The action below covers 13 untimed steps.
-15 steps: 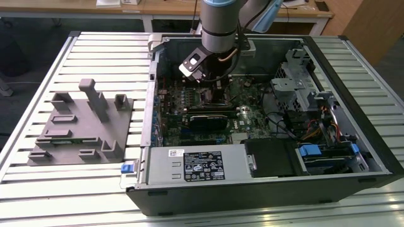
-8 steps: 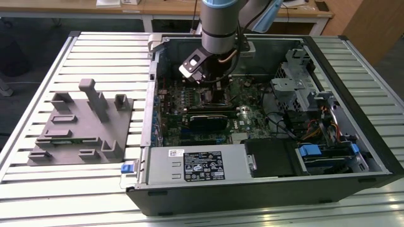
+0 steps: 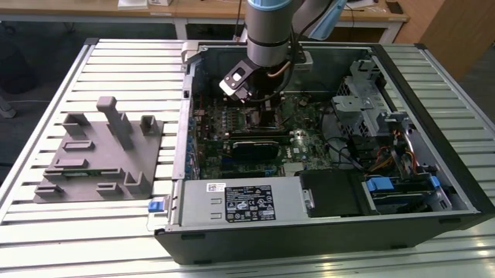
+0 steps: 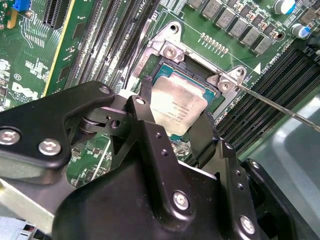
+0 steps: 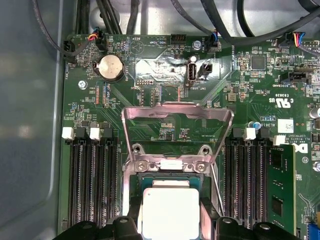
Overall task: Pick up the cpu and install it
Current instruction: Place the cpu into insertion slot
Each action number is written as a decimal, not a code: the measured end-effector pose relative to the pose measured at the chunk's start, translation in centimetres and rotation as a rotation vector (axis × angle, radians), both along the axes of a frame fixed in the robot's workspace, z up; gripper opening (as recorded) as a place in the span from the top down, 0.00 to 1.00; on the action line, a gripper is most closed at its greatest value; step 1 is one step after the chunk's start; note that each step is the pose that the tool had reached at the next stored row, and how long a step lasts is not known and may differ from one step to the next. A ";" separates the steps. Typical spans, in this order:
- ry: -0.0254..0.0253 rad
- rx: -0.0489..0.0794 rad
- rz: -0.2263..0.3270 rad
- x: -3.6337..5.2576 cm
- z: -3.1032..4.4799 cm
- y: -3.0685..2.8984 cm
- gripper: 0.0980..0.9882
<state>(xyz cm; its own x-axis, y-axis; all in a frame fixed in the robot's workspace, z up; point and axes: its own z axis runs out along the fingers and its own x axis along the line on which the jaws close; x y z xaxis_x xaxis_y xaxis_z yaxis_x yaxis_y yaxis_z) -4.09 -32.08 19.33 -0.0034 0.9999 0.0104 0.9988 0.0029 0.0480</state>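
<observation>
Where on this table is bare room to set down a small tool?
Bare table slats run below the grey fixture in the exterior view, and above it. Inside the computer case, around the cpu, it is crowded.

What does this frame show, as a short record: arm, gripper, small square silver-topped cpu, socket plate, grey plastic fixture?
arm: reaches down into the open black computer case
gripper: low over the cpu
cpu: small square chip, silver top up, at the black socket; whether it is seated cannot be told
load plate: silver metal frame, swung open
fixture: grey plastic, on the slatted table at the exterior view's left, apart from the case
</observation>
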 end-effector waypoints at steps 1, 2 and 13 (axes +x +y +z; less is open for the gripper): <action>0.0000 0.000 0.000 0.00 0.00 0.00 0.50; 0.0000 0.000 0.000 0.00 0.00 0.00 0.50; 0.0000 0.004 0.000 0.00 -0.11 0.05 0.42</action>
